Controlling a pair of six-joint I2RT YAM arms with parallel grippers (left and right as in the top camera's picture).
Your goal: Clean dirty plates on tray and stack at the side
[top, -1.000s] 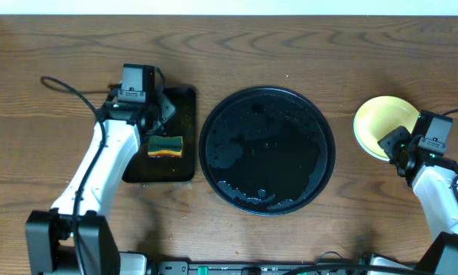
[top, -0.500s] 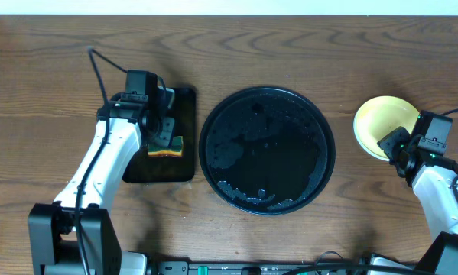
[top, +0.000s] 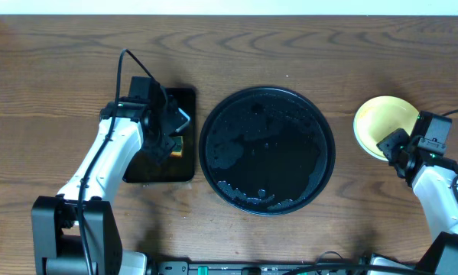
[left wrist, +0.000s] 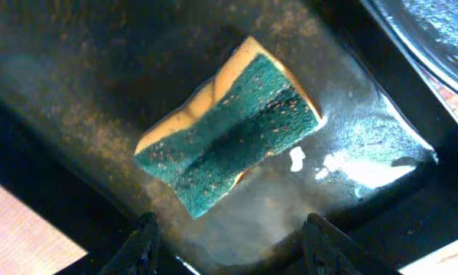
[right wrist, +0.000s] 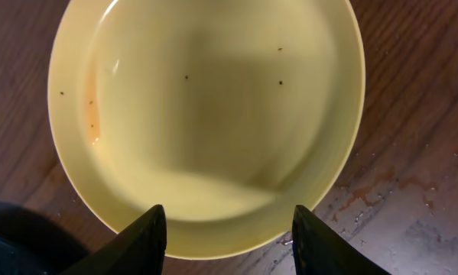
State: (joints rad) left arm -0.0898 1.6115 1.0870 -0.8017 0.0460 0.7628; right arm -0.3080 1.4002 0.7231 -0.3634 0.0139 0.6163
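Note:
A pale yellow plate [top: 381, 121] sits on the bare wood at the right; it fills the right wrist view [right wrist: 206, 114]. My right gripper [right wrist: 225, 229] is open and empty, just above the plate's near rim. The round black tray [top: 267, 149] lies wet at the middle, with no plates on it. The mint-blue plates are out of view. My left gripper [left wrist: 232, 244] is open and empty, hovering over a green and yellow sponge [left wrist: 232, 126] that lies on the small rectangular black tray [top: 156, 168].
Water spots mark the wood by the yellow plate [right wrist: 381, 183]. The round tray's rim [left wrist: 435, 38] shows at the upper right of the left wrist view. The table's back edge runs along the top of the overhead view.
My left arm has lowered and turned its gripper over the rectangular tray, so it now covers most of the sponge from above. The right arm has not moved.

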